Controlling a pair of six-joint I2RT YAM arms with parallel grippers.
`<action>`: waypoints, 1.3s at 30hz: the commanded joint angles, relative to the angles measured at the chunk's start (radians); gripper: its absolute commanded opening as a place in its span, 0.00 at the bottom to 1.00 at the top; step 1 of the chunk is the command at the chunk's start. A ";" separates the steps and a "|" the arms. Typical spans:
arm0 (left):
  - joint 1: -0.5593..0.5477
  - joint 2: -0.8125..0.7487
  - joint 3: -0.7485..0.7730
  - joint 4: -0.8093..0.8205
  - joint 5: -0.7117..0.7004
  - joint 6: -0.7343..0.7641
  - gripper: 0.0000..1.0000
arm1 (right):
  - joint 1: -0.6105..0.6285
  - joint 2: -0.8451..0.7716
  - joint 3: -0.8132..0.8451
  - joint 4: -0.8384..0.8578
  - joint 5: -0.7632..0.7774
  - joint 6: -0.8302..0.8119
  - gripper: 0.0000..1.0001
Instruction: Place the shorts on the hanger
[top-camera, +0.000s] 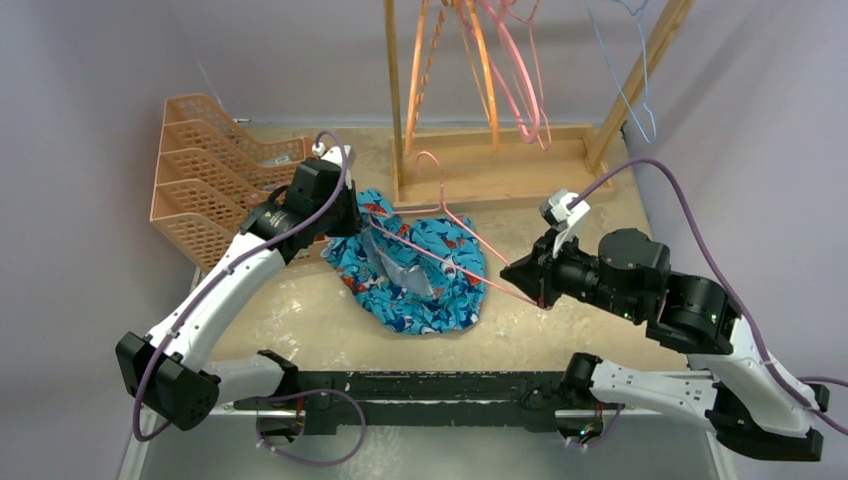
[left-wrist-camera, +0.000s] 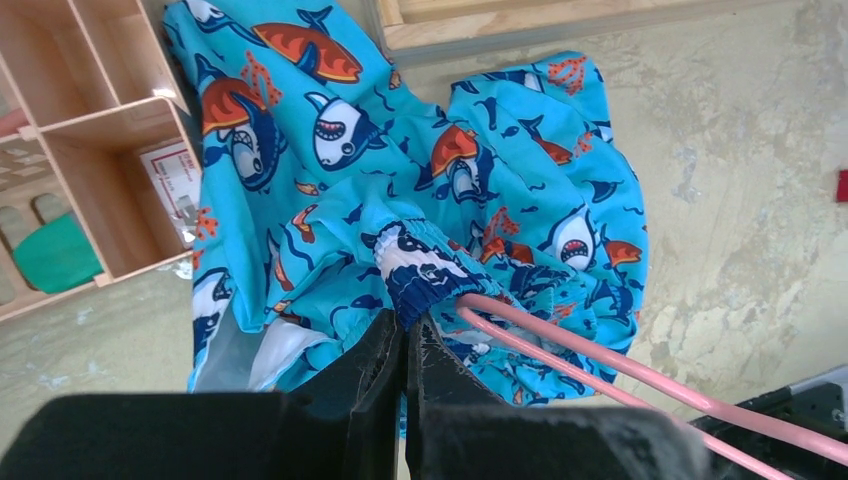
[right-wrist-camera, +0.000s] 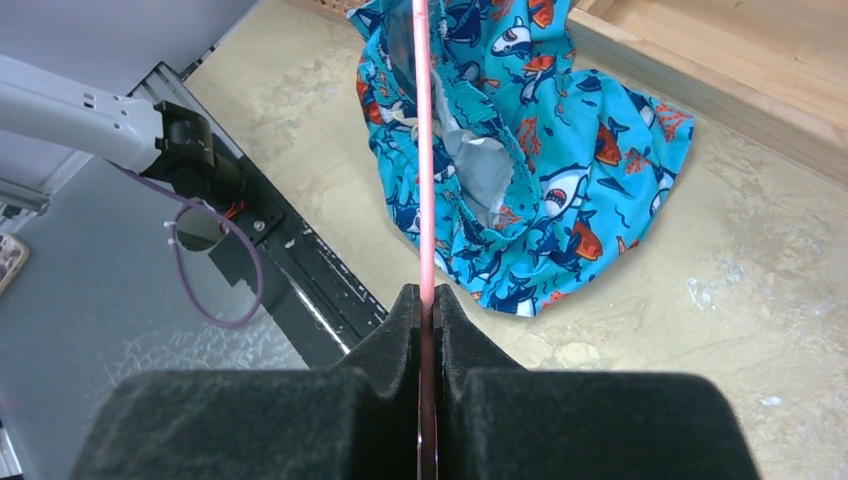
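The turquoise shark-print shorts (top-camera: 415, 270) lie bunched on the table centre, grey lining showing. The pink hanger (top-camera: 470, 240) runs across them, its hook (top-camera: 428, 160) toward the wooden rack base. My left gripper (top-camera: 345, 215) is shut on the shorts' waistband (left-wrist-camera: 425, 270), with the hanger's pink left corner beside it, still outside the fabric. My right gripper (top-camera: 525, 275) is shut on the hanger's right corner; its bar (right-wrist-camera: 424, 150) runs straight away over the shorts (right-wrist-camera: 540, 180) in the right wrist view.
An orange compartment rack (top-camera: 215, 165) stands at the back left. A wooden stand (top-camera: 500, 160) at the back carries orange and pink hangers (top-camera: 500, 70) and light-blue wire hangers (top-camera: 630, 60). A black rail (top-camera: 420, 385) runs along the near edge.
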 joint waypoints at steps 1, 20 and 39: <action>0.011 -0.042 -0.004 0.067 0.086 -0.049 0.00 | 0.000 -0.046 -0.077 0.090 -0.032 0.009 0.00; 0.011 -0.202 0.013 0.478 0.422 -0.237 0.00 | -0.001 -0.112 -0.445 0.672 0.070 -0.076 0.00; -0.003 -0.203 0.127 0.296 0.579 0.168 0.42 | 0.000 -0.341 -0.784 1.337 0.059 -0.249 0.00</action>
